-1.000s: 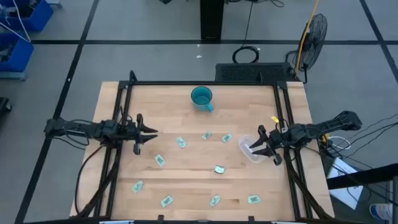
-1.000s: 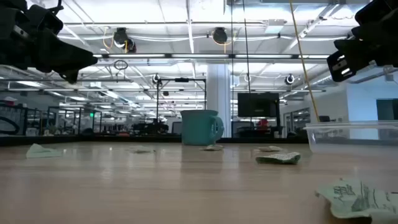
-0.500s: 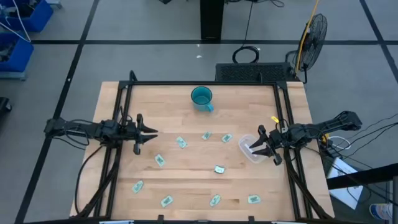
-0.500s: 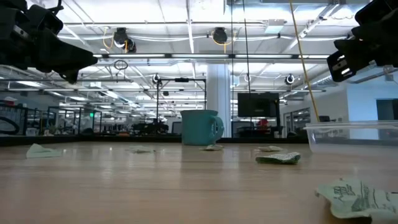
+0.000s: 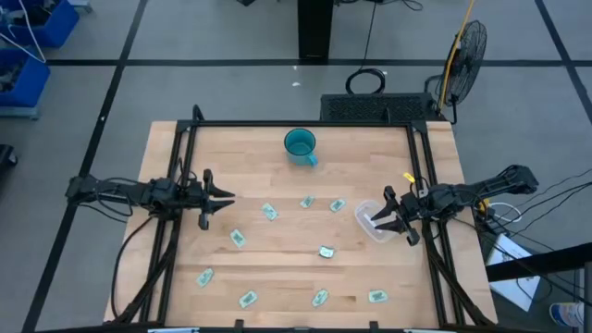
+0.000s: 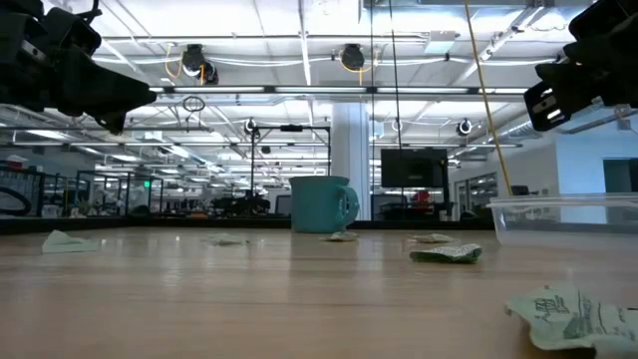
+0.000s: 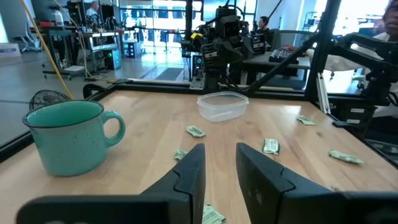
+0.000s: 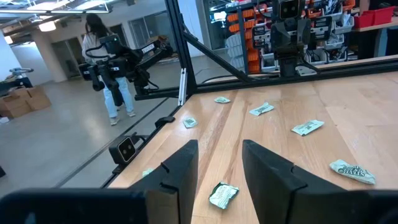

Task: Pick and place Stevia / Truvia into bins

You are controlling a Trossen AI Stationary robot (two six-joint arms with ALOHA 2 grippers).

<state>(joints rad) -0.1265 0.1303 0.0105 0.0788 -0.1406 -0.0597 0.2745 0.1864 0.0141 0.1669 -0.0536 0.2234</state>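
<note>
Nine Stevia sachets (image 5: 269,212) lie scattered across the wooden table (image 5: 250,157), none of them in the clear plastic tub (image 5: 373,222) that sits near the table's right edge, and nothing I can see has moved over the last second, so I judge the picking has not started. My left gripper (image 5: 217,201) hangs above the table's left side with its fingers a narrow gap apart and empty, well short of the nearest sachet. My right gripper (image 5: 387,216) hovers over the tub with its fingers likewise spread, holding and touching nothing, while the teal mug (image 5: 300,144) stands untouched at the far edge.
</note>
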